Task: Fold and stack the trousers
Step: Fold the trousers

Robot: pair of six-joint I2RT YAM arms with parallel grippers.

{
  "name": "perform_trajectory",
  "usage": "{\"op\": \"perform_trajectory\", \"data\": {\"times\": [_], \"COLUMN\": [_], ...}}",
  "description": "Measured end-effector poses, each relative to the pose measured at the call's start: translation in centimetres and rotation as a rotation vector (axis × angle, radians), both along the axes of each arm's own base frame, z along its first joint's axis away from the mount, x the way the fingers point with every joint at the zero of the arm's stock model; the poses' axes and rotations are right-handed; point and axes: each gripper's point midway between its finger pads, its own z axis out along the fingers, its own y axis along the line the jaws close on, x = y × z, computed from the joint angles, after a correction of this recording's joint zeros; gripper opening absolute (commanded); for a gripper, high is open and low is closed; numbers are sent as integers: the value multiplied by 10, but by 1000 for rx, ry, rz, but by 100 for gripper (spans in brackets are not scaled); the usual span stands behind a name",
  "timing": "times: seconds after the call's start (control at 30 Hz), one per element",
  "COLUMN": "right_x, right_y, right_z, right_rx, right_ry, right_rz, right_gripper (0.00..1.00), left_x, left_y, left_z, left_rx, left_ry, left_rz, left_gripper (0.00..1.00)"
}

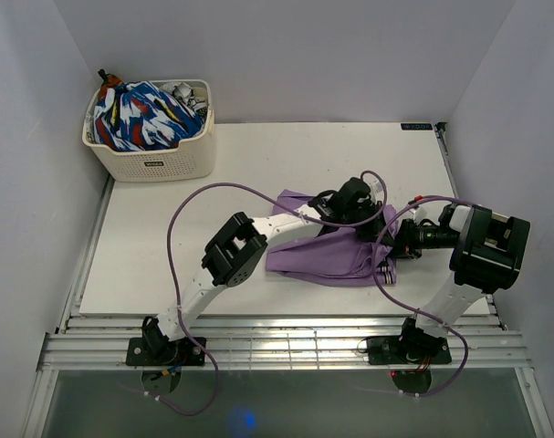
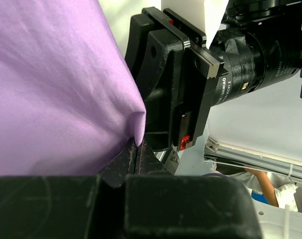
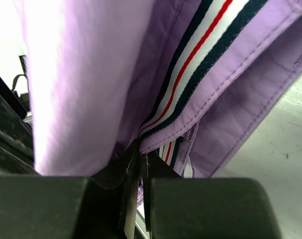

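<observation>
Trousers (image 1: pixel 318 260) lie bunched on the table (image 1: pixel 158 265), well apart from the basket (image 1: pixel 153 160), off toward the right arm's side of it. Both grips are at the trouser end farthest from the basket. Left jaws are clamped on a pinch of plain lilac cloth. Right jaws are clamped on the edge by the striped waistband (image 3: pixel 190 64). Cloth drapes close over both wrist cameras. I read this as mid-fold: waist end folded over, ready to let go. Next I'd open both grippers and let the cloth go here. Uneven release would likely skew the fold. Stacking not yet done, as far as I can tell.
</observation>
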Motion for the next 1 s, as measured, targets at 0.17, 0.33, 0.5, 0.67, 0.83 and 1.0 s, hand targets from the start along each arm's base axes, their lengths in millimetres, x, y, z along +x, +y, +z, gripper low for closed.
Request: {"op": "perform_trajectory", "data": {"times": [0.17, 0.33, 0.5, 0.67, 0.83, 1.0], "right_x": [0, -2, 5, 17, 32, 39], "right_y": [0, -6, -28, -54, -71, -66], "right_z": [0, 3, 14, 38, 65, 103], "right_rx": [-4, -52, -174, -299, -377, -380], "right_ry": [0, -1, -43, -115, -186, -270], "right_rz": [1, 19, 42, 61, 82, 120], "right_gripper": [9, 22, 38, 46, 46, 54], "left_x": [-3, -2, 3, 13, 29, 47], "left_y": [-3, -4, 0, 14, 39, 80], "left_z": [-2, -7, -17, -29, -24, 13], "left_rx": [2, -2, 14, 54, 97, 98], "left_ry": [2, -3, -3, -31, -66, -114], "left_rz": [0, 2, 9, 15, 32, 57], "left_gripper": [5, 27, 42, 73, 85, 84]}}
